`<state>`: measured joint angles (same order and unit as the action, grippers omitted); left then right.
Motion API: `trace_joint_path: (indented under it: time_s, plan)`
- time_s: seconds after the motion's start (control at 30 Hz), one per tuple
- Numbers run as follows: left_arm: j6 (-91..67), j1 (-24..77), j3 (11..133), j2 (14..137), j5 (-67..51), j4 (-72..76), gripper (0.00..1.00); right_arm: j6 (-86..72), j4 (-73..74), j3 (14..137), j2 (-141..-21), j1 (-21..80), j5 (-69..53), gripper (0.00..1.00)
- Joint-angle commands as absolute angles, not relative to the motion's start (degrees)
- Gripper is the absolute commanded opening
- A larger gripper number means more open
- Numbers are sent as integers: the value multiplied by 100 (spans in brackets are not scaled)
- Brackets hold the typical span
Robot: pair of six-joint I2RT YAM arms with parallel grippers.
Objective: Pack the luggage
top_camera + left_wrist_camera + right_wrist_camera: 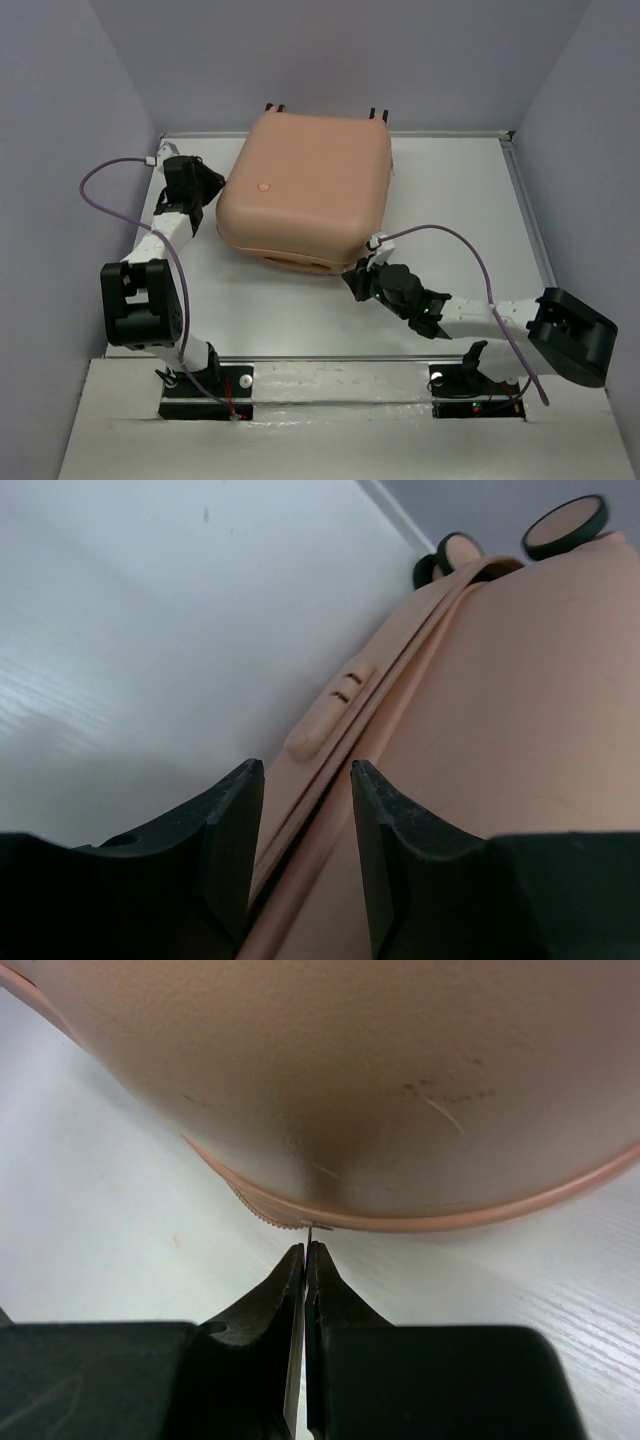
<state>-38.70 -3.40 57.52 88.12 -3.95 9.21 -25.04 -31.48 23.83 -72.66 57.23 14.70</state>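
Luggage (305, 185): stiff, slick, bulky hard shell, probably best worked at its seam (400, 670); left end effector (305, 775) released astride it, right end effector (305, 1250) clenched on the zipper pull (312, 1227).

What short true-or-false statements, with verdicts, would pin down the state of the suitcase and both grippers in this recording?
1. The luggage lies closed on the table. True.
2. The left gripper is shut. False: its fingers are apart, straddling the seam on the suitcase's side.
3. The right gripper has its fingers pressed together at a thin metal tab on the suitcase's rim. True.
4. The caster wheels point toward the arm bases. False: they sit at the suitcase's far edge, away from the bases.
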Motion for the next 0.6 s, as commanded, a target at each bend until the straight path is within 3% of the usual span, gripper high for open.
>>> trace_joint_path:
  time_s: [0.0,0.3,0.47,0.57]
  plan:
    - [-4077,614,5371,8615,-852,1334,51,-2268,-3611,3136,-7829,6195,1090,7]
    - [-4623,817,3736,7463,-984,2171,51,-1793,-3691,4631,-9228,7365,917,7]
    - [-4255,730,3726,7058,-625,1811,52,-1951,-3649,3781,-8100,7024,1204,7]
    - [-4061,554,4007,6751,-571,1600,54,-1978,-2432,3201,-7201,6523,1029,7]
